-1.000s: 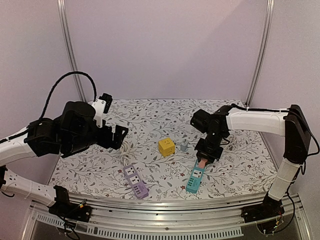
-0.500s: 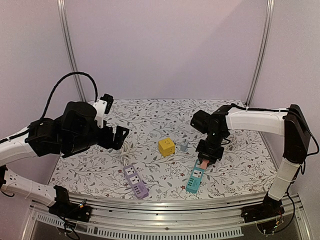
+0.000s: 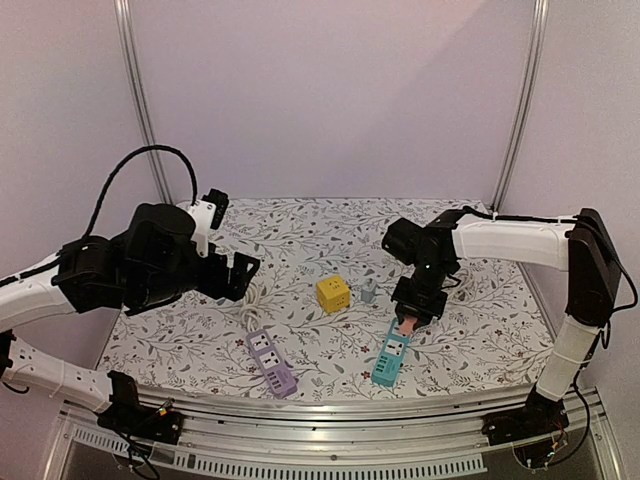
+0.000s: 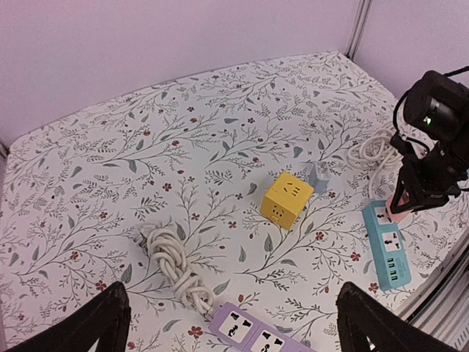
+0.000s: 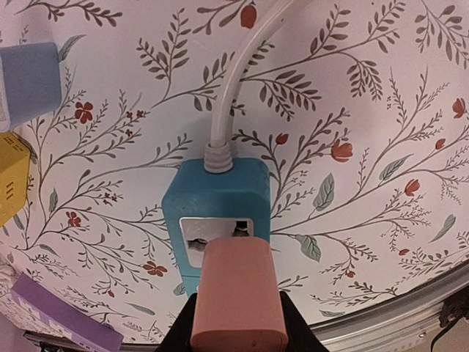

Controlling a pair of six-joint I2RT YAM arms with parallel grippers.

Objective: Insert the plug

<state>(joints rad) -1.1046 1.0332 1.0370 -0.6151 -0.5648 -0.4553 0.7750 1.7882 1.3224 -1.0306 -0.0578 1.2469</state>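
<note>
Right jaws pinch pink plug (image 5: 238,293), partly hiding teal strip (image 5: 216,198) socket; left jaws spread wide.

Directly beneath the right gripper (image 3: 408,322), the pink plug (image 5: 238,293) it clamps hangs over the socket face of the teal power strip (image 5: 216,198), leaving hardly any room to go lower there. Ahead of that gripper, the strip's white cord (image 5: 233,81) runs off across the cloth. To its left the grey adapter (image 3: 369,291) and the yellow cube socket (image 3: 333,294) stand close together; to its right lies bare table (image 3: 480,330). Below the wide-open left gripper (image 3: 243,270) lie a coiled white cable (image 4: 174,264) and the purple power strip (image 4: 249,334), with open cloth beyond them toward the cube
</note>
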